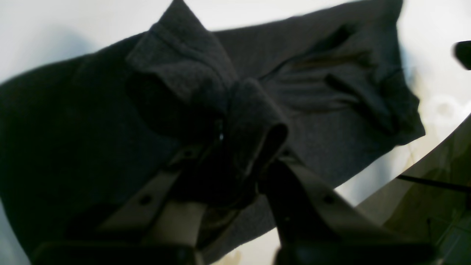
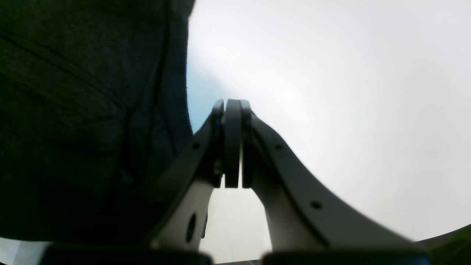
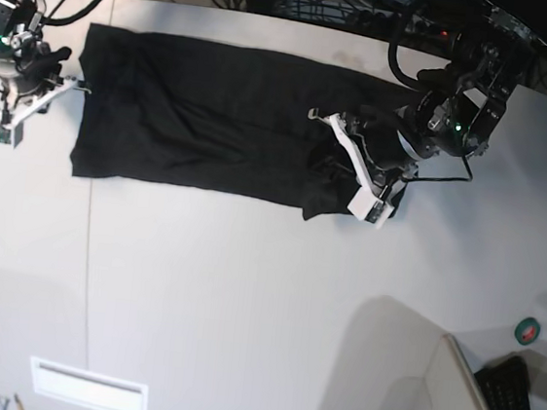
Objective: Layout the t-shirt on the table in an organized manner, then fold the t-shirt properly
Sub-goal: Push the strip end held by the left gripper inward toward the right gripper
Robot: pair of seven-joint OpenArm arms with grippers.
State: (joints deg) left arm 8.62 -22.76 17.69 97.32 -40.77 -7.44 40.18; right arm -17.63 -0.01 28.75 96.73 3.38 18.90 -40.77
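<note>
One white table (image 3: pixel 243 310), black t-shirt (image 3: pixel 194 118) spread across its far side

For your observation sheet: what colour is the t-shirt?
Black; the t-shirt shows best in the base view.

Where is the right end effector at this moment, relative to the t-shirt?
In the base view the right end effector is at the far left, shut and empty, just beside the left edge of the t-shirt on the table.
</note>
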